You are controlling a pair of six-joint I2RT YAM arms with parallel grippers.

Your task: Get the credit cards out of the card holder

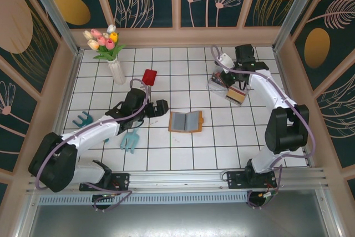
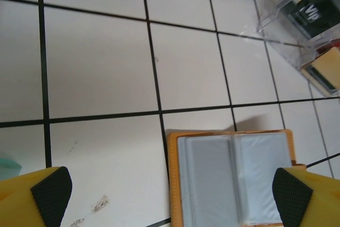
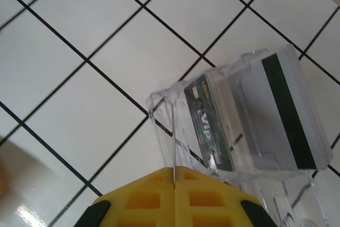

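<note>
— Claws first, then. How did the left gripper (image 2: 171, 192) stand?

— Wide open, with nothing in it. Its yellow fingers, each tipped with a black cross-hatched pad (image 2: 50, 190), hung above the table, to the left of the card holder (image 2: 231, 176). They didn't touch it.

— And the right gripper (image 3: 173, 171)?

— Closed tight. A thin credit card (image 3: 172, 136), seen edge-on as a pale sliver, stood pinched in the seam between its ribbed yellow fingers.

— What did the holder look like?

— It was a flat folding wallet, lying open on the table (image 2: 95, 67), about the middle of it. It had a matt orange-brown border around two smooth grey-blue pockets, side by side, with a crease between them. The corners were slightly rounded.

— Where was the pinched card in relation to it?

— Well apart, toward the far right of the table, over a clear plastic tray (image 3: 159, 104). The tray was glossy and hard-edged, with more than one compartment. One compartment held a dark green card (image 3: 207, 131) printed "VIP". The one beside it held a pale card (image 3: 255, 110) with a black stripe along it.

— And the surface?

— White square tiles, shiny, with thin black lines between them.
</note>
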